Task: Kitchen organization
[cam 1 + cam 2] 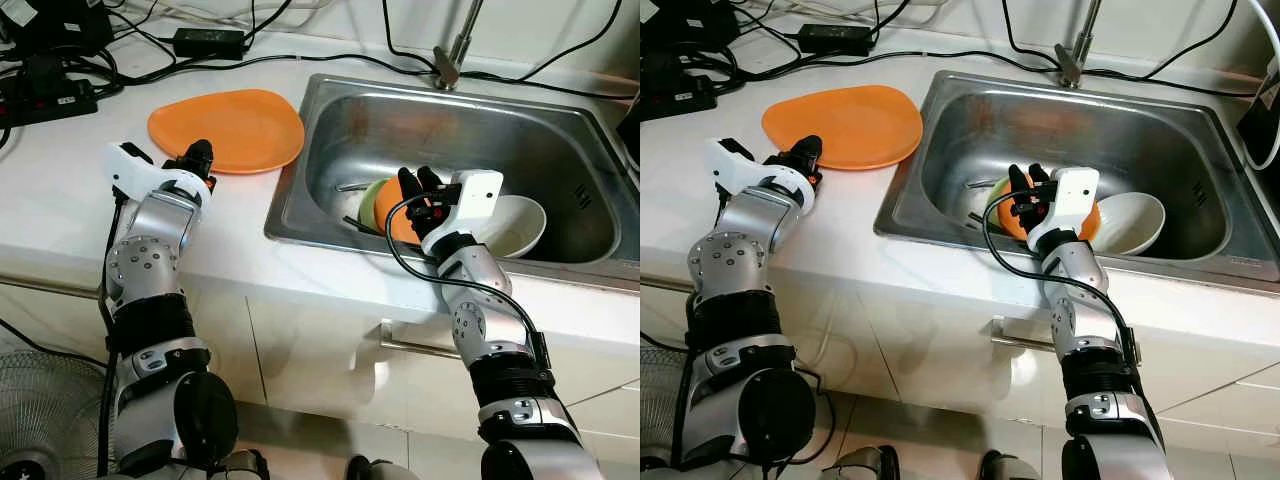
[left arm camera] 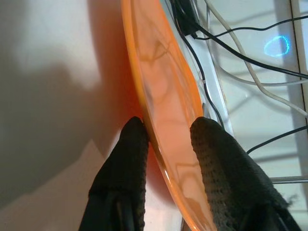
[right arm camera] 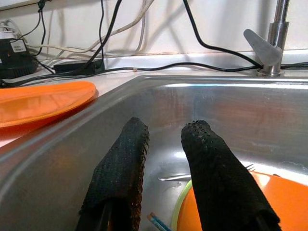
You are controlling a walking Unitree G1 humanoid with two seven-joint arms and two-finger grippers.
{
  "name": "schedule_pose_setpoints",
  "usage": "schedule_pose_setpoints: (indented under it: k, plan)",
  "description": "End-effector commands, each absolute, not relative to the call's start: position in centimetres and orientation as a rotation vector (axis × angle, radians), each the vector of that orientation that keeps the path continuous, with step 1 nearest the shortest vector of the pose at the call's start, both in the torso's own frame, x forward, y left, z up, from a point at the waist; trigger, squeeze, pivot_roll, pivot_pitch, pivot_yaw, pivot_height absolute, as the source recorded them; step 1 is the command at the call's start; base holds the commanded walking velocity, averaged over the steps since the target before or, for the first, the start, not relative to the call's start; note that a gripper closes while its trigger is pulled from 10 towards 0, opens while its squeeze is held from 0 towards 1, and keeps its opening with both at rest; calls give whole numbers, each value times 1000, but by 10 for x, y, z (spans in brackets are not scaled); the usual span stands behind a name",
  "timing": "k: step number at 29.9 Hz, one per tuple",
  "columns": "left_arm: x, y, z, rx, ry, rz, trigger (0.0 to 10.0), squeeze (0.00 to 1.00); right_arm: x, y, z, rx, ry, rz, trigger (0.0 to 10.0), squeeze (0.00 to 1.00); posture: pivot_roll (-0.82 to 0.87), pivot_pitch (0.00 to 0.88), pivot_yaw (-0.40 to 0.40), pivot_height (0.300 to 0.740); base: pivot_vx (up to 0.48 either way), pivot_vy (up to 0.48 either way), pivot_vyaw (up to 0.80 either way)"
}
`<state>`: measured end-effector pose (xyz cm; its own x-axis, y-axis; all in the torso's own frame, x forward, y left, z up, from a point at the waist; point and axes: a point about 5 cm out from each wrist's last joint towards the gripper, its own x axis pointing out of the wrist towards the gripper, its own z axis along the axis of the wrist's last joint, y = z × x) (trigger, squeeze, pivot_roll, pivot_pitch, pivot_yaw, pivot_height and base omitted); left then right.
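Note:
An orange plate (image 1: 228, 128) lies flat on the white counter left of the sink (image 1: 460, 120). My left gripper (image 1: 200, 158) is at the plate's near rim. In the left wrist view its fingers (image 2: 125, 163) straddle that rim (image 2: 163, 96), open, one outside the edge and one over the plate. In the sink, an orange bowl (image 1: 386, 212) leans against a green bowl (image 1: 368, 200), with a white bowl (image 1: 515, 225) to the right. My right gripper (image 1: 418, 185) hovers just above the orange and green bowls, open, with nothing between its fingers (image 3: 216, 173).
A faucet (image 1: 455, 50) stands behind the sink. Black cables, a power strip (image 1: 45, 100) and an adapter (image 1: 210, 42) crowd the back of the counter. A metal utensil (image 3: 173, 177) lies on the sink floor. A fan (image 1: 40, 400) stands on the floor at lower left.

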<state>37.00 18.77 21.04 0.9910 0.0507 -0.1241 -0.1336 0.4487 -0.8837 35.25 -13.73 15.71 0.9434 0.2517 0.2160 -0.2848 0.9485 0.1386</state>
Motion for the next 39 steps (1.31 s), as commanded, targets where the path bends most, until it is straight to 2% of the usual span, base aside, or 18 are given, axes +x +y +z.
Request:
schedule_pose_setpoints:
  k: [1,23,34,35,36,37,38,39]
  plan:
    - [371,184,220,-1098,62,89,0,0,355,-138,164,179,-211,278,10000,0,-17,101,-34,740,0,0,0]
    - [369,182,219,-1112,49,86,0,0,355,-138,163,184,-205,280,10000,0,-17,101,-40,740,0,0,0]
    - [365,182,229,-1210,-107,36,0,0,356,-139,164,184,-208,275,10000,0,-19,99,-44,740,0,0,0]
    - [361,180,236,-1227,-162,-25,3882,0,356,-139,164,184,-209,274,10000,0,-17,97,-44,740,0,0,0]
    - [360,179,238,-1230,-177,-40,8824,0,356,-139,164,184,-209,274,10000,0,-17,97,-44,740,0,0,0]
    - [360,178,239,-1233,-184,-44,8824,0,356,-139,165,183,-210,274,10000,0,-19,97,-44,740,0,0,0]
    - [359,178,238,-1237,-186,-42,10000,0,357,-139,165,183,-210,273,10000,0,-19,97,-44,740,0,0,0]
    - [359,177,238,-1240,-187,-49,10000,0,357,-139,166,183,-213,272,10000,0,-17,96,-43,740,0,0,0]
